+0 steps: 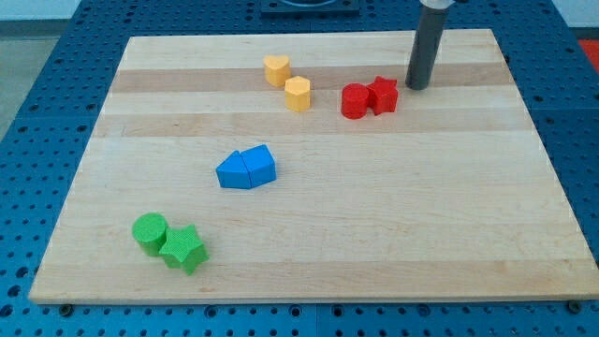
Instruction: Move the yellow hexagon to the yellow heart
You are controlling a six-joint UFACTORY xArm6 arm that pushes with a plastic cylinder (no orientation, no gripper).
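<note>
While standing near the board's point(309, 281) top right corner, my tip point(416, 88) sits just right of the red pair and well right of the yellow hexagon point(298, 94). No jaws on this rod, so nothing spread, pressed or pinching. Yellow hexagon near the top edge, around the middle, just below and right of the yellow heart point(276, 69), close beside it, contact hard to tell. Between hexagon and tip: red cylinder point(354, 101) touching red star point(383, 95). Toward the board's centre, two blue blocks point(247, 168) pressed together, shapes unclear. Near the bottom left corner, green cylinder point(150, 231) touching green star point(183, 249).
</note>
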